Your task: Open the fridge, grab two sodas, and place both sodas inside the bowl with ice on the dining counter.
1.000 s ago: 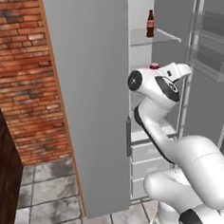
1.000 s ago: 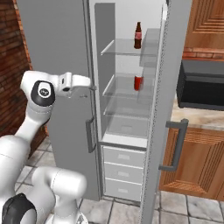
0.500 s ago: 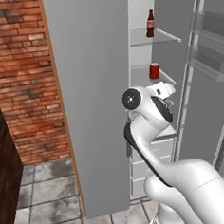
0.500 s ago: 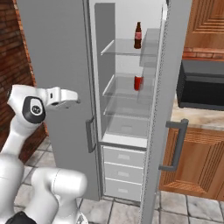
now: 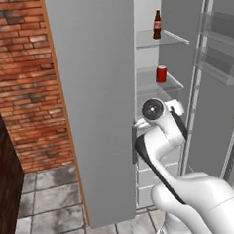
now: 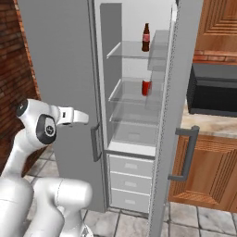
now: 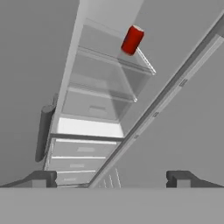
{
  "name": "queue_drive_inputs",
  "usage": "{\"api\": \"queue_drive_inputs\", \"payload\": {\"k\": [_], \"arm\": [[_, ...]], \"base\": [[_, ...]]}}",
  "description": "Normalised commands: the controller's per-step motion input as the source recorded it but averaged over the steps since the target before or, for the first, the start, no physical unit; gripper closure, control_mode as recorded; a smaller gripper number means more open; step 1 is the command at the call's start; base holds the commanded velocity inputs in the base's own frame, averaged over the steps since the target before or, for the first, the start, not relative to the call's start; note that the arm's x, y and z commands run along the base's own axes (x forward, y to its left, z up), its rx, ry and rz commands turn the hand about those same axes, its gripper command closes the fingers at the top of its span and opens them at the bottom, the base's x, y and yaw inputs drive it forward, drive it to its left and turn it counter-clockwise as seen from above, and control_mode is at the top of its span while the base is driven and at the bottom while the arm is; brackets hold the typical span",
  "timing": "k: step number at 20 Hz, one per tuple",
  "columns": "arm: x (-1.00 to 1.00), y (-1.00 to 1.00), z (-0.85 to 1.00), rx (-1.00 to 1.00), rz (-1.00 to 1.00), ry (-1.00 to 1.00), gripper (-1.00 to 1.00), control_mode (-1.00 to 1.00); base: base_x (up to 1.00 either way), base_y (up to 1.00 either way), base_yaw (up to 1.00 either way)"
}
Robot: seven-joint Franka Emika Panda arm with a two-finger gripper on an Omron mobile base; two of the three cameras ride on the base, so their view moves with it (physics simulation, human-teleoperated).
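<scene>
Dark fingertips [image 7: 43,178] stand spread wide with nothing between them; the gripper [image 7: 111,179] holds nothing and looks down into the fridge [image 6: 139,115] from higher than its white drawers [image 6: 132,180]. The fridge's right door [image 6: 173,115] is swung open, so step 1 looks done. Both sodas sit untouched: the red can [image 6: 146,87] on the middle glass shelf, the cola bottle [image 6: 146,37] on the shelf above. Grabbing the 2 and carrying them to the bowl is all left. Grey floor tiles [image 5: 47,214] lie below, a brick wall [image 5: 21,81] to the left, wooden cabinets [image 6: 213,171] and a black microwave [image 6: 215,90] to the right.
</scene>
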Motion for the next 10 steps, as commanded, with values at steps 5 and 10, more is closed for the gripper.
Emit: {"api": "queue_drive_inputs", "payload": {"k": [5, 10], "arm": [[0.0, 0.0, -0.4, 0.12, 0.02, 0.06, -1.0, -1.0], [-0.11, -0.04, -0.33, -0.01, 0.0, -0.01, -1.0, -1.0]], "base": [[0.0, 0.0, 0.0], [0.0, 0.0, 0.0]]}}
